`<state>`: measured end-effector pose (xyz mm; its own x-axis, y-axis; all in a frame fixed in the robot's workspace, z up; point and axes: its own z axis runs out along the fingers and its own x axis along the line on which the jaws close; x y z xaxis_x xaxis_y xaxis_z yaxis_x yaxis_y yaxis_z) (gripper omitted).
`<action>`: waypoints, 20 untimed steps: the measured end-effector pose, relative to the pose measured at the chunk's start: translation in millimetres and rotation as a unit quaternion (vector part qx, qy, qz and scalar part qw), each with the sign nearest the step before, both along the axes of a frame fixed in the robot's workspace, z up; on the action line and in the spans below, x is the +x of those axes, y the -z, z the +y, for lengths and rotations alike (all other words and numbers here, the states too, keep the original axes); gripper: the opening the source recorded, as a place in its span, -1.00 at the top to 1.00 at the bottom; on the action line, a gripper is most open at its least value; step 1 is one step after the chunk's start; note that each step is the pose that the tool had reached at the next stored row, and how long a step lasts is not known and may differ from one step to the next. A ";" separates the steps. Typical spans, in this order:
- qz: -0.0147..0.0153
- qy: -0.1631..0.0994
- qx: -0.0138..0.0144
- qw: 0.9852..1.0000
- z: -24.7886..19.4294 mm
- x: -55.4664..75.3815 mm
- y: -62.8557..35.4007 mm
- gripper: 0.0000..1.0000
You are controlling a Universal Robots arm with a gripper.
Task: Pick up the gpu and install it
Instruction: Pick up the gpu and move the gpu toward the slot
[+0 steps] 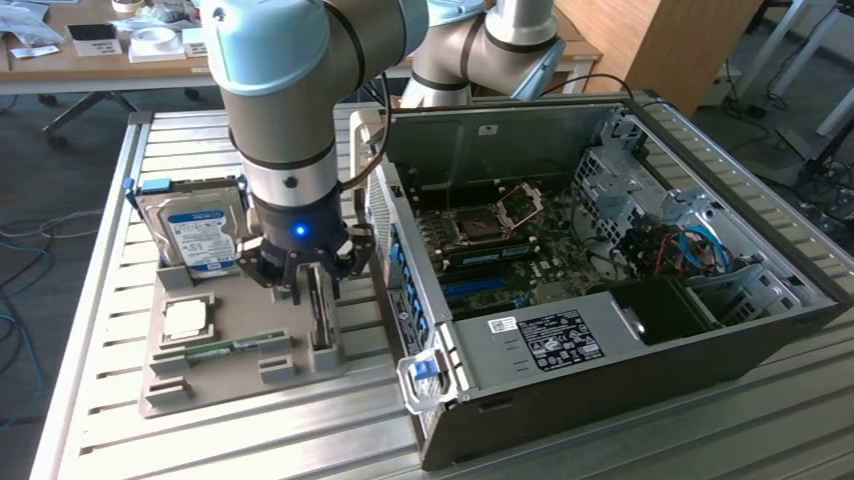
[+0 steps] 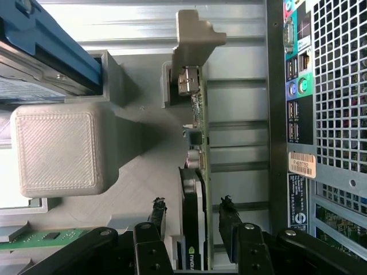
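A: Slatted metal counter (image 1: 94,300), open PC case (image 1: 601,340) on the exterior view's right. Gpu?
B: The gpu (image 1: 322,325) stands on edge in the grey holder tray (image 1: 227,380), just beside the case. The claw (image 1: 310,290) is released and straddles it, a finger (image 2: 157,215) on each side, gaps showing.
A: Wrist extras?
B: Card's metal bracket (image 2: 192,34), case's rear ports (image 2: 295,86). Exterior adds the motherboard (image 1: 514,240) inside the case.
A: Tray contents?
B: Hard drive (image 1: 200,235) upright, CPU (image 1: 187,318), green RAM stick (image 1: 234,348), gpu.
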<state>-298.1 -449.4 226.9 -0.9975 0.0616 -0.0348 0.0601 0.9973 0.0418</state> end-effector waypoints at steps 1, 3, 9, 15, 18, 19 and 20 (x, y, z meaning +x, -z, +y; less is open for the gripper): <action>0.000 0.000 0.000 1.000 0.2 0.0 0.0 -0.01; 0.000 0.000 0.000 1.000 0.3 -0.5 0.0 -0.01; 0.000 0.001 0.000 1.000 0.1 -0.7 -1.0 -0.01; 0.000 0.001 0.000 1.000 0.1 -0.7 -1.0 -0.01; 0.000 0.001 0.000 1.000 0.1 -0.7 -1.0 -0.01; 0.000 0.001 0.000 1.000 0.1 -0.7 -1.0 -0.01; 0.000 0.001 0.000 1.000 0.1 -0.8 -1.0 0.02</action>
